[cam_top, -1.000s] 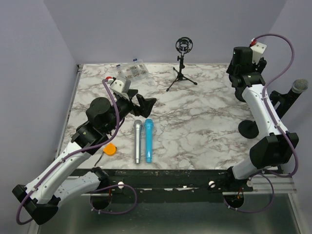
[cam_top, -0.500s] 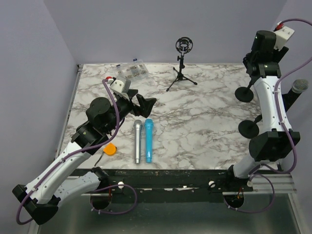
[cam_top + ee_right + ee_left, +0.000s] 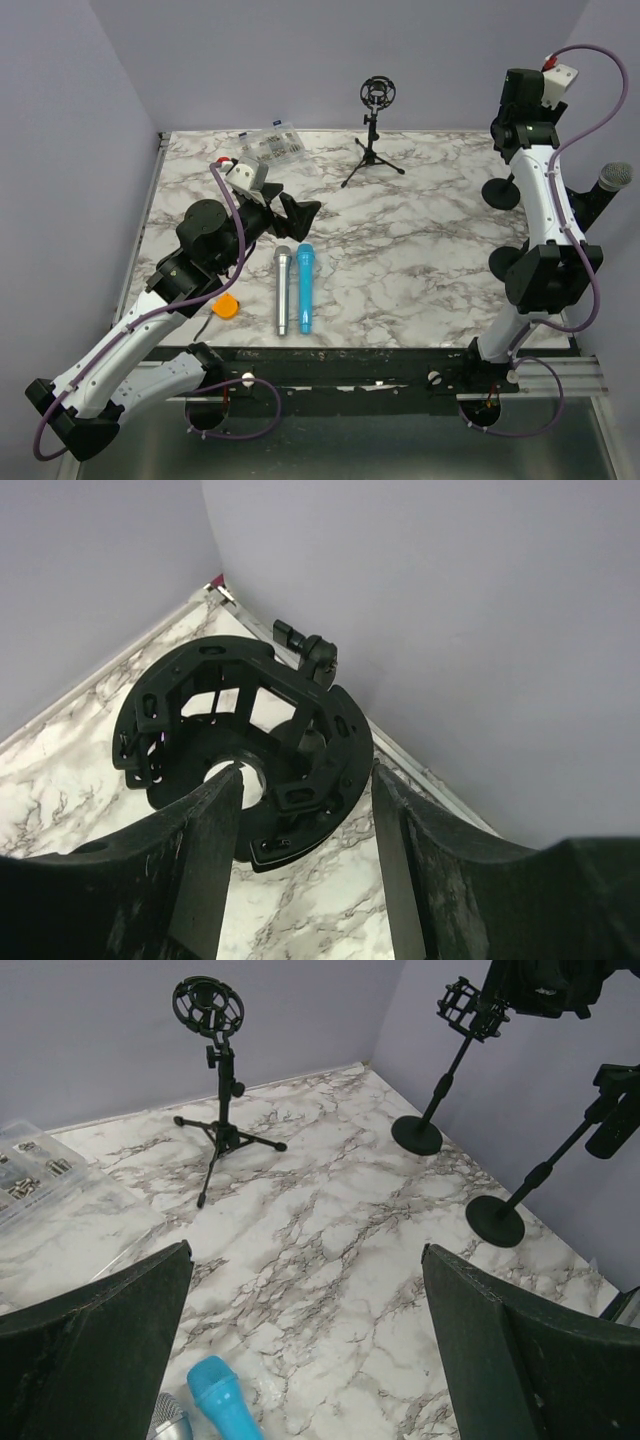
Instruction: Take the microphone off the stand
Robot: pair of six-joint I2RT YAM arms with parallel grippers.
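Observation:
A microphone with a grey mesh head (image 3: pixel 615 178) sits in a clip on a black stand at the far right, over a round base (image 3: pixel 510 262). It also shows in the left wrist view (image 3: pixel 618 1125). My right gripper (image 3: pixel 516 118) is open and raised above a second stand. In the right wrist view the gripper (image 3: pixel 305 780) hangs just over that stand's empty black shock mount (image 3: pixel 240 745), one finger in front of its middle, the other by its right rim, and not touching it. My left gripper (image 3: pixel 297 214) is open and empty above the table, near the heads of a silver microphone (image 3: pixel 283 290) and a blue microphone (image 3: pixel 304 288).
A tripod stand with an empty shock mount (image 3: pixel 377 95) stands at the back centre. The second stand's round base (image 3: pixel 500 193) sits at the right. A clear parts box (image 3: pixel 272 143) is at the back left. An orange object (image 3: pixel 227 306) lies by the left arm.
My right wrist has risen and swung back and to the right, then a little left, uncovering the second stand's base. The left arm has not moved.

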